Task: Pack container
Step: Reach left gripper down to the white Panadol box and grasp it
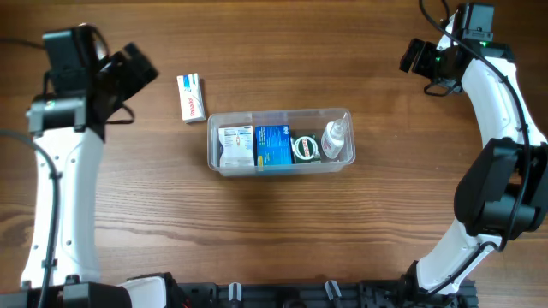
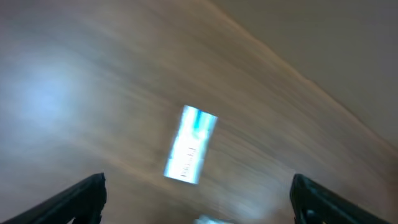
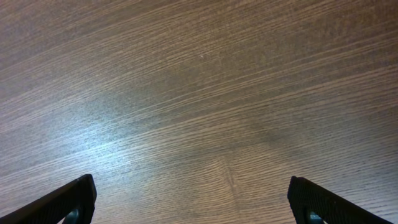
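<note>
The clear plastic container [image 1: 280,116] sits mid-table. It holds a white box [image 1: 235,146], a blue box [image 1: 273,145], a small round green-and-white item [image 1: 305,149] and a small clear bottle [image 1: 335,139]. A white box with red and blue print [image 1: 191,97] lies on the wood just left of the container; it shows blurred in the left wrist view [image 2: 191,145]. My left gripper [image 1: 135,68] is open and empty, high at the far left, its fingertips wide apart [image 2: 198,199]. My right gripper [image 1: 417,56] is open and empty at the far right, over bare wood [image 3: 193,202].
The table is dark brown wood [image 1: 274,231]. The arm bases stand along the front edge [image 1: 282,295]. The left wrist view is motion-blurred.
</note>
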